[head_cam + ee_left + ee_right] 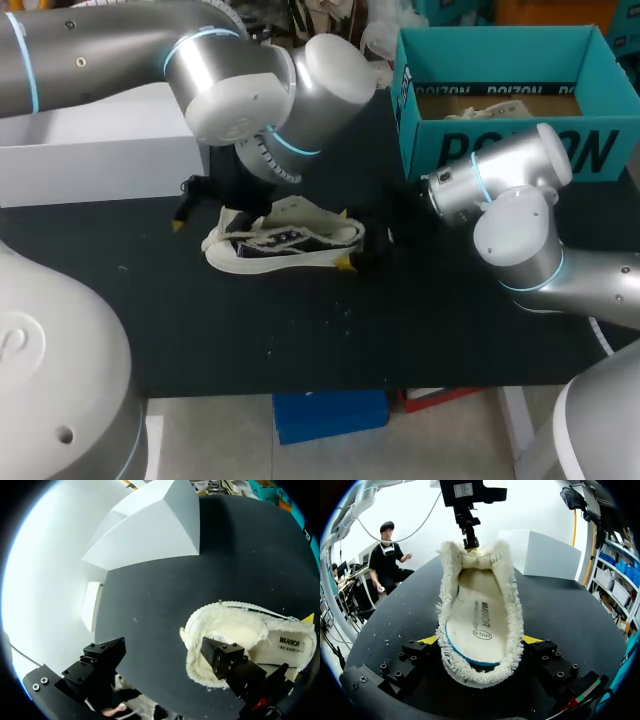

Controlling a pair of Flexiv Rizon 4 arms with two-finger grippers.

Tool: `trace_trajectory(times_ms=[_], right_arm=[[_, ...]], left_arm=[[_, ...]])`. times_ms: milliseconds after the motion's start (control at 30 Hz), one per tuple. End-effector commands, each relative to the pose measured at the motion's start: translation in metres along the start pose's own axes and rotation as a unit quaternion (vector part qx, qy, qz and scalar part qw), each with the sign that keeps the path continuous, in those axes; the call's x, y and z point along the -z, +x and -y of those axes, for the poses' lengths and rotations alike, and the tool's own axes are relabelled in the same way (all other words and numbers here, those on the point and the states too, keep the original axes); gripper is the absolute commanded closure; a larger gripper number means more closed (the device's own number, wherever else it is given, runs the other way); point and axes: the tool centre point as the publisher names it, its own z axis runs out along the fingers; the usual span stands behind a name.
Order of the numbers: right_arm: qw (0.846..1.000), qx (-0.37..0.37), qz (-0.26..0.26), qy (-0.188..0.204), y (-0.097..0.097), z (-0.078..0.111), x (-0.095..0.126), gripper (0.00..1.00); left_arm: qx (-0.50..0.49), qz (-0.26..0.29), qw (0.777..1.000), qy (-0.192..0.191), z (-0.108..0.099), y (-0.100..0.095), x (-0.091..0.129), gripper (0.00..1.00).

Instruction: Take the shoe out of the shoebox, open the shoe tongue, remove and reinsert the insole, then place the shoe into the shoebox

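Cream fleece-lined canvas shoe (285,240) lies on the black table (400,330), its heel clamped by the right gripper (480,640). Left gripper (159,649) stands wide, one finger in the shoe's opening.

1 white box (100,150) is sitting on the black worktop (300,320), ahead of the left arm's fingers (102,662), apart from them.

Left arm (240,90), right arm (520,230): fat silver-grey rounded housings, light-blue glowing rings at the joints. Jaws are matte black blocks with black socket screws and yellow tips. Red and green wires at 4 o'clock of right jaws' base.
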Motion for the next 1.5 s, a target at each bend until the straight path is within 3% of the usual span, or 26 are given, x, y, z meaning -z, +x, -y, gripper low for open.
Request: trace_trajectory(times_ms=[33, 367, 500, 767, 800, 833, 933, 967, 1100, 1200, 1233, 1300, 1367, 1400, 1500], right_arm=[[1.0, -0.001, 0.0, 0.001, -0.001, 0.002, -0.002, 1.0], [1.0, -0.001, 0.0, 0.001, -0.001, 0.002, -0.002, 1.0], [1.0, -0.001, 0.0, 0.001, -0.001, 0.002, -0.002, 1.0], [1.0, -0.001, 0.0, 0.001, -0.001, 0.002, -0.002, 1.0], [1.0, -0.001, 0.0, 0.001, -0.001, 0.002, -0.002, 1.0], [1.0, -0.001, 0.0, 0.001, -0.001, 0.002, -0.002, 1.0], [1.0, -0.001, 0.0, 0.001, -0.001, 0.002, -0.002, 1.0], [1.0, -0.001, 0.0, 0.001, -0.001, 0.002, -0.002, 1.0], [1.0, -0.001, 0.0, 0.001, -0.001, 0.002, -0.002, 1.0], [1.0, -0.001, 0.0, 0.001, -0.001, 0.002, -0.002, 1.0], [1.0, -0.001, 0.0, 0.001, -0.001, 0.002, -0.002, 1.0], [1.0, -0.001, 0.0, 0.001, -0.001, 0.002, -0.002, 1.0], [1.0, -0.001, 0.0, 0.001, -0.001, 0.002, -0.002, 1.0], [1.0, -0.001, 0.0, 0.001, -0.001, 0.002, -0.002, 1.0], [1.0, -0.001, 0.0, 0.001, -0.001, 0.002, -0.002, 1.0]], left_arm=[[0.0, -0.004, 1.0, -0.007, 0.001, -0.003, -0.015, 0.0], [0.003, -0.009, 1.0, -0.01, 0.001, -0.008, -0.017, 0.0], [-0.009, -0.032, 0.999, 0.013, 0.0, -0.015, -0.001, 0.0], [-0.068, -0.134, 0.986, 0.079, 0.004, -0.028, 0.043, 0.0], [-0.079, -0.153, 0.981, 0.088, 0.006, -0.029, 0.051, 0.2], [-0.085, -0.166, 0.978, 0.095, 0.008, -0.03, 0.057, 0.52], [-0.123, -0.207, 0.965, 0.109, 0.013, -0.026, 0.073, 1.0], [-0.134, -0.215, 0.961, 0.111, 0.013, -0.024, 0.076, 1.0], [-0.309, -0.336, 0.879, 0.137, 0.015, -0.008, 0.097, 1.0], [-0.458, -0.368, 0.794, 0.154, 0.017, 0.016, 0.105, 1.0], [-0.478, -0.37, 0.781, 0.157, 0.017, 0.021, 0.106, 1.0], [-0.531, -0.401, 0.73, 0.156, 0.022, 0.036, 0.11, 1.0], [-0.537, -0.391, 0.735, 0.135, 0.03, 0.051, 0.117, 1.0], [-0.532, -0.375, 0.75, 0.12, 0.033, 0.058, 0.121, 1.0], [-0.532, -0.375, 0.75, 0.12, 0.033, 0.058, 0.121, 1.0]])
